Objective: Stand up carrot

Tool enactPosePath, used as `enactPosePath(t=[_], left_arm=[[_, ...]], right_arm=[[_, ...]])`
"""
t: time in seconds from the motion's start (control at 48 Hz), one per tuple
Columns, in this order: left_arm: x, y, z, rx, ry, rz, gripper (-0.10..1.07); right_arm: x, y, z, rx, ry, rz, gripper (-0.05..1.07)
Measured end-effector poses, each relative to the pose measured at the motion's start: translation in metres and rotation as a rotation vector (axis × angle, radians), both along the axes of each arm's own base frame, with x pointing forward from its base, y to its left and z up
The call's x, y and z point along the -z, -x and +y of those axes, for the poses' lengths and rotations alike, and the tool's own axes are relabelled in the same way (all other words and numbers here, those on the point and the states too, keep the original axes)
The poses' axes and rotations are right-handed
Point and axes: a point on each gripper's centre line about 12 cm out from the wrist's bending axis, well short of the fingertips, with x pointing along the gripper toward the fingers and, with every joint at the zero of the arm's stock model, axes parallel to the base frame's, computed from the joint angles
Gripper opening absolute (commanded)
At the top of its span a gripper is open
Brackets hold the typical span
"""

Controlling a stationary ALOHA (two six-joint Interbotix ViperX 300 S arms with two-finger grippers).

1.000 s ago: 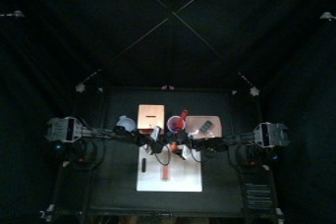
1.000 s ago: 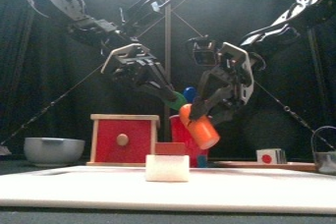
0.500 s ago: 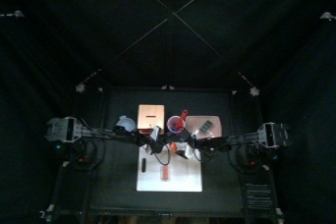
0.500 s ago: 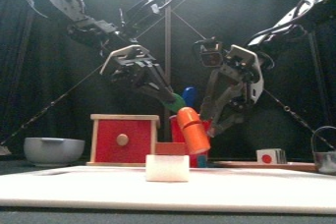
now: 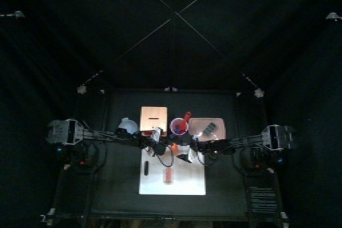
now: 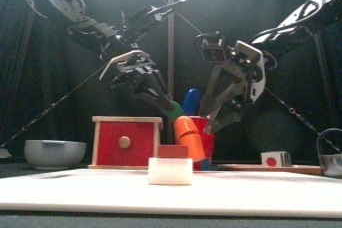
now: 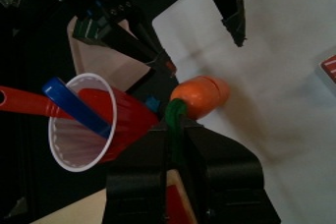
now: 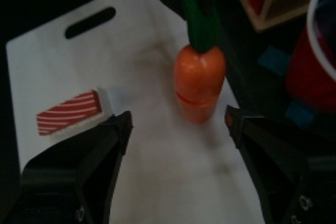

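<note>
Front edge: small white block (image 6: 170, 170) w/ reddish top, oblong, on the white sheet (image 8: 144, 159), which is flat w/ a slot handle. Just behind it the carrot (image 6: 197, 139): smooth orange stub, rounded, green top, held in the air above the sheet. Left gripper (image 7: 175, 135) half-open, jaws clamped on the carrot's green top. Right gripper (image 8: 178, 130) spread wide, nothing held, jaws either side of the carrot, apart from it. Beside: red wooden box (image 6: 127, 141) w/ round knob, red plastic cup (image 7: 94, 120) holding blue stick. Far left: grey bowl (image 6: 54, 152).
</note>
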Motion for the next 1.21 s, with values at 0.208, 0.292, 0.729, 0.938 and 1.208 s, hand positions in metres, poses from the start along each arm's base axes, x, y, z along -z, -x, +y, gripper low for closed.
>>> enactPosePath(t=[0.208, 0.292, 0.729, 0.938, 1.208], left_arm=[[0.0, 0.0, 0.0, 0.001, -0.001, 0.0, 0.51], [0.001, 0.001, 0.0, 0.002, -0.002, 0.003, 0.51], [0.001, 0.001, 0.001, -0.002, 0.0, 0.003, 0.51], [0.0, 0.001, 0.001, -0.002, 0.0, 0.002, 0.51], [0.0, 0.001, 0.001, -0.008, 0.007, 0.0, 0.51]], right_arm=[[-0.037, -0.002, -0.001, 0.052, -0.059, -0.11, 1.04], [-0.048, -0.002, -0.001, 0.086, -0.108, -0.153, 1.04], [-0.067, 0.015, 0.0, 0.179, -0.278, -0.276, 1.04], [-0.058, 0.018, 0.002, 0.087, -0.159, -0.252, 1.04], [-0.043, 0.013, 0.006, -0.017, -0.069, -0.239, 1.04]])
